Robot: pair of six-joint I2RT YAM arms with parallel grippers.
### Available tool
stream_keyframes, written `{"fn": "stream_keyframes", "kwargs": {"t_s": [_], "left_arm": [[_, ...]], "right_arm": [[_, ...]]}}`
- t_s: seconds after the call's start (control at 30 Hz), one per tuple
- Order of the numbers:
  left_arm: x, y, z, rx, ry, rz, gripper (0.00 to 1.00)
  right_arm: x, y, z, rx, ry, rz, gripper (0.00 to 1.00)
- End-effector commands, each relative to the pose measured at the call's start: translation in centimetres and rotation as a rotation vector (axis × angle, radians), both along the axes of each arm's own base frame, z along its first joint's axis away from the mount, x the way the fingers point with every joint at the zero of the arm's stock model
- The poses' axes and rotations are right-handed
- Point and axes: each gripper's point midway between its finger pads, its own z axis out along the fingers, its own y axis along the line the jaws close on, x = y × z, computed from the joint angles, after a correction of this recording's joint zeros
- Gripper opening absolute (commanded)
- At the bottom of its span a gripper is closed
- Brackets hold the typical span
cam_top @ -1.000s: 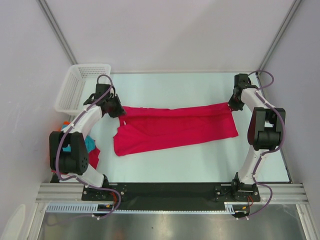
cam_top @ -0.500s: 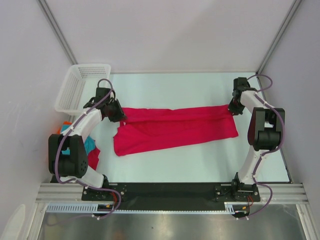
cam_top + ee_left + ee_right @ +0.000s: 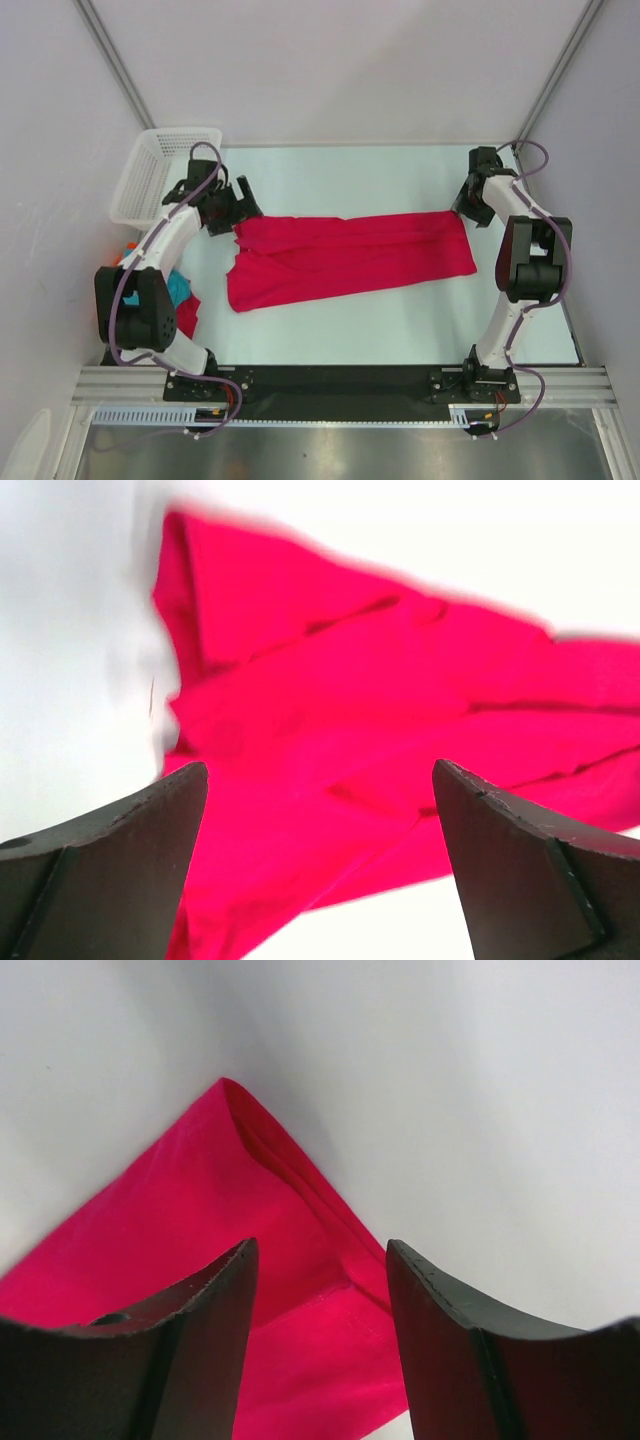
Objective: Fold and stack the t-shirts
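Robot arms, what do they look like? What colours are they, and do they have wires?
The left arm and the right arm are made of smooth white tubes joined by chunky black joints. Both stand on black bases. A thin purple cable loops along each one. The left pincer and the right pincer each have two dark, wedge-shaped fingers.

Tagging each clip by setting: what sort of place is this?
Probably a robotics lab cell, not a home: two arms bolted to a metal rail, plain walls boxing in a white table, with a red shirt and a basket.
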Motion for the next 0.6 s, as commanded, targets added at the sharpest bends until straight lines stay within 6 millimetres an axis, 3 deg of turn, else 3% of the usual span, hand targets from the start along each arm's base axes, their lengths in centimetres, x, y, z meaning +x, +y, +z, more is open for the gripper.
{"fn": "stream_keyframes", "kwargs": {"t_s": [0.0, 0.13, 0.27, 0.57], "left_arm": [[4.7, -0.6, 2.3, -0.012, -0.098, -0.001, 1.0], [8.2, -2.0, 1.9, -0.056, -0.136, -0.042, 1.0], [10.3, -4.1, -0.2, -0.142, -0.114, -0.103, 1.0], [8.8, -8.4, -4.5, -0.326, -0.017, -0.185, 0.97]], "right_arm": [[1.2, -0.2, 4.1, -0.025, -0.087, 0.003, 0.6], [1.3, 0.5, 4.4, -0.008, -0.096, 0.014, 0.6], [1.5, 1.2, 4.7, -0.009, -0.101, 0.03, 0.6], [1.5, 1.4, 3.6, -0.019, -0.072, 0.037, 0.6]]}}
